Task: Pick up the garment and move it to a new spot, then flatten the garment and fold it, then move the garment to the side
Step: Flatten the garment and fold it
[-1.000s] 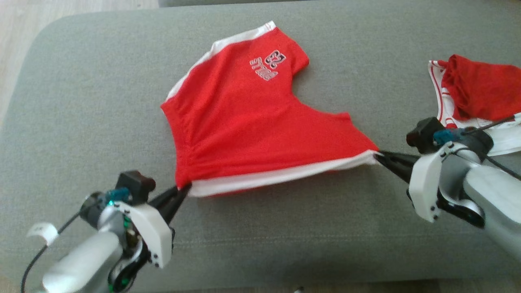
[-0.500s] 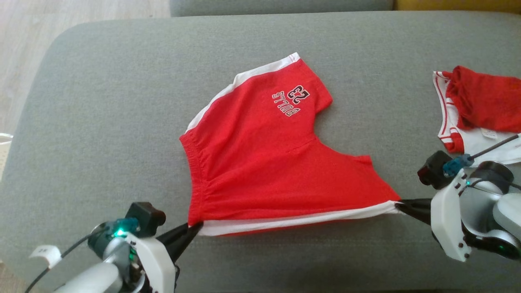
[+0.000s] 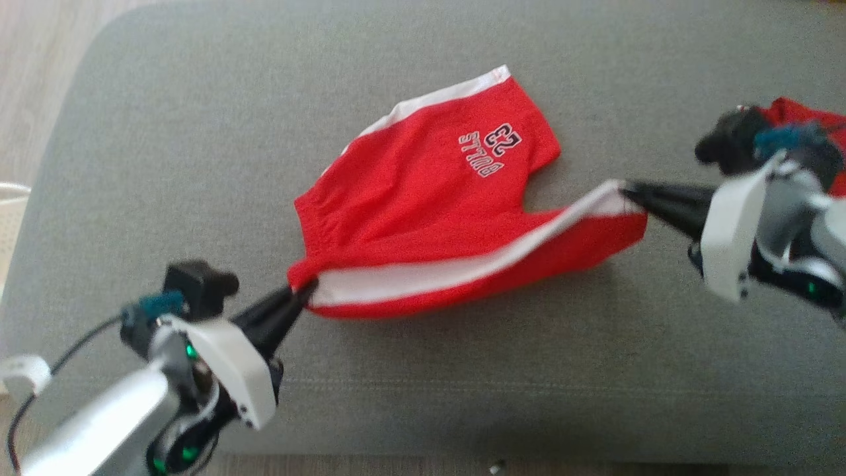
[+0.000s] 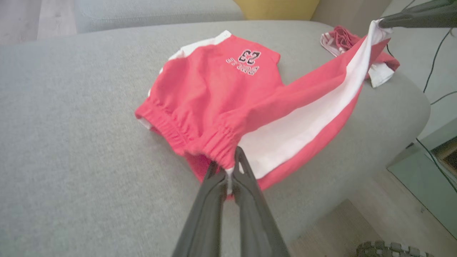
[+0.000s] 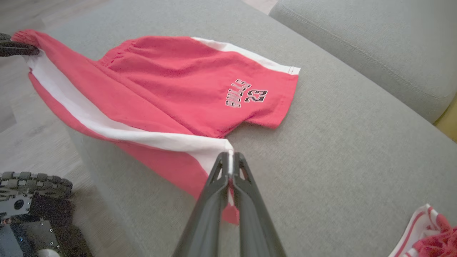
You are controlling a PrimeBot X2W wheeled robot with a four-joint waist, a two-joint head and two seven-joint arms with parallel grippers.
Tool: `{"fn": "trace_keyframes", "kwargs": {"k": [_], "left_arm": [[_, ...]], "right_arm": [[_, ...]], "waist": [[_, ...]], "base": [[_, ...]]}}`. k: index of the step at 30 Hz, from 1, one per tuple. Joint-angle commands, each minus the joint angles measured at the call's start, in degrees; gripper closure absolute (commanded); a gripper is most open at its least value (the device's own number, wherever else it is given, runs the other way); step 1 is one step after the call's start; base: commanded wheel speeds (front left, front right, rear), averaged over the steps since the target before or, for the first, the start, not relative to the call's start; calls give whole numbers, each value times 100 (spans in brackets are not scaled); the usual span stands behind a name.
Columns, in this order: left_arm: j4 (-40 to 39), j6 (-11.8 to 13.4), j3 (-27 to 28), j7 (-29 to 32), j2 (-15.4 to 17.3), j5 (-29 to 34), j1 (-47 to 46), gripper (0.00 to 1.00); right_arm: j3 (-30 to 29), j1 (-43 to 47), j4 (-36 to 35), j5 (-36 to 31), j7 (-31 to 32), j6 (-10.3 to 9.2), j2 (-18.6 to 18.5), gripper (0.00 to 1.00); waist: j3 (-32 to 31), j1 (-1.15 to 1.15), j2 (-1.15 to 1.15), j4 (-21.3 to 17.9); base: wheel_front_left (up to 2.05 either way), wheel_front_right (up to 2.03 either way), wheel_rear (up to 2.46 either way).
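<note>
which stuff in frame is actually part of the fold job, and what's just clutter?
In the job:
- red fabric shorts with white side stripes
- left gripper, shut on the waistband corner
- right gripper, shut on the leg hem
- grey upholstered cushion, the work surface

Lying about:
- crumpled red-and-white garment
- yellow cushion

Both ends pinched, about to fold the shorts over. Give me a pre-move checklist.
1. left end effector shut on waistband corner of the shorts: ok.
2. right end effector shut on leg hem at the white stripe: ok.
3. Held edge raised off the cushion, stretched between both: ok.
4. printed leg lying flat: ok.
5. second garment apart from the shorts: ok.
6. Both fabric layers pinched: cannot tell.
</note>
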Motion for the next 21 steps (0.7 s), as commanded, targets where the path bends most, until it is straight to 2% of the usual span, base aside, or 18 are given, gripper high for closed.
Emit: {"fn": "trace_keyframes", "kwargs": {"k": [1, 6, 13, 21], "left_arm": [[-173, 27, 401, -59, 175, -72, -503, 100], [-131, 0, 524, -80, 79, -94, -799, 100], [260, -101, 758, -92, -301, -280, -1442, 100], [1020, -90, 919, -279, -784, -296, -2061, 100]], "right_arm": [[-142, -268, 46, 95, -58, 19, 22, 100], [-101, -785, 302, 51, -27, 19, 185, 100], [-45, -1632, 856, 37, -133, 19, 376, 100], [62, -2226, 1436, -25, -346, 19, 572, 100]], "waist": [[227, 0, 0, 72], [548, 0, 0, 144], [1114, 0, 0, 356], [1633, 0, 0, 592]], "base": [[0, 0, 0], [0, 0, 0], [0, 0, 0], [0, 0, 0]]}}
